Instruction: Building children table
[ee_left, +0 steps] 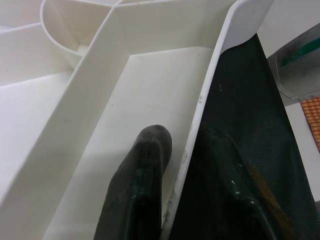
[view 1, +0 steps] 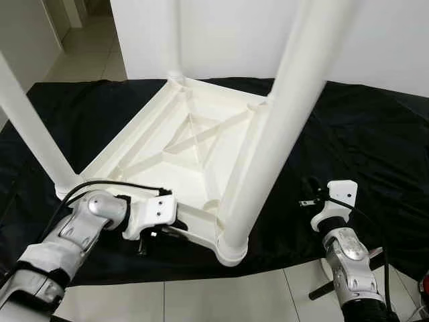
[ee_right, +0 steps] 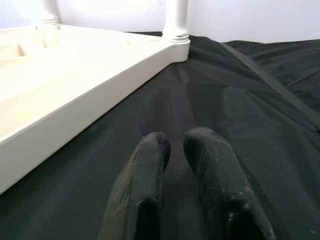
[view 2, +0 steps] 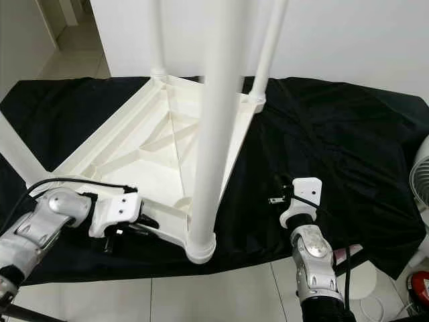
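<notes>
Left eye view: white table (view 1: 181,144) upside down on black cloth (view 1: 355,147), legs up. Left gripper (ee_left: 182,150) clamps its near rim, one finger each side. Right gripper (ee_right: 175,150) rests beside, fingers nearly together, empty.

The white plastic children's table (view 1: 194,144) lies upside down on a black cloth (view 1: 348,147), ribbed underside up, its round white legs (view 1: 268,134) standing upright at the corners.

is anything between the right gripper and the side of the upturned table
Nothing visible. The right gripper, fingers slightly apart, rests on bare black cloth, and only cloth lies between it and the table rim. The left gripper already clamps the near rim.
</notes>
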